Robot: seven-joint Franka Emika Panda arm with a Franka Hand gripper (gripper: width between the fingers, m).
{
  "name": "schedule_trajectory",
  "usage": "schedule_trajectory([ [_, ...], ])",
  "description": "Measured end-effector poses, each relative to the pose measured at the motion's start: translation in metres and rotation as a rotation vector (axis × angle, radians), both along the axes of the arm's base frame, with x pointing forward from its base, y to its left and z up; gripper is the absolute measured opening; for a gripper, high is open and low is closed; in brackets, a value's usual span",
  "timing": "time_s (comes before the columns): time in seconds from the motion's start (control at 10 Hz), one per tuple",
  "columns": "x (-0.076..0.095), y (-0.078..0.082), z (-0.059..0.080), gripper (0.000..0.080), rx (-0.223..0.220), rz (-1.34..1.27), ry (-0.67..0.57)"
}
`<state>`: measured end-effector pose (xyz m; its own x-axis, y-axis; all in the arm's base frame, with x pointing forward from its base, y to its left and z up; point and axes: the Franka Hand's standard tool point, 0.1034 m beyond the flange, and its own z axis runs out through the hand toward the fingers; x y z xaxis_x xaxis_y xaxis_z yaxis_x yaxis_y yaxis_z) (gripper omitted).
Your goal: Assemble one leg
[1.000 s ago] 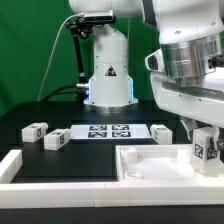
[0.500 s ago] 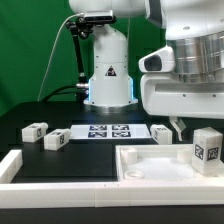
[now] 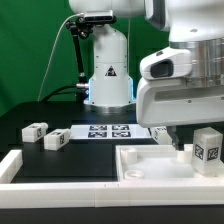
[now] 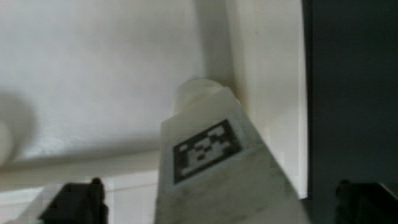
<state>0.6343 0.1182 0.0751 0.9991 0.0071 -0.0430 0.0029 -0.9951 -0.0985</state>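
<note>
Gripper shifted aside; white tagged leg upright.

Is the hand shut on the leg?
No: the wrist view shows the fingertips of the hand standing apart from the leg, with a gap on each side.

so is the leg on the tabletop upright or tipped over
Upright: the leg stands on end on the tabletop, its tag facing the exterior camera.

Probably a robotics lab: a white robot arm base on a black bench, a green backdrop, and a tag-printed marker board.
</note>
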Motion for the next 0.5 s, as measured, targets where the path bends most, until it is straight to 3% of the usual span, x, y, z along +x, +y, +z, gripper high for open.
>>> schedule_trajectory([
  [0.4,0.0022,-0.0060,-0.0031,0.0649,0.010,0.282,-0.060],
  [0.5,0.0021,-0.0055,-0.0033,0.0520,0.010,0.277,-0.059],
])
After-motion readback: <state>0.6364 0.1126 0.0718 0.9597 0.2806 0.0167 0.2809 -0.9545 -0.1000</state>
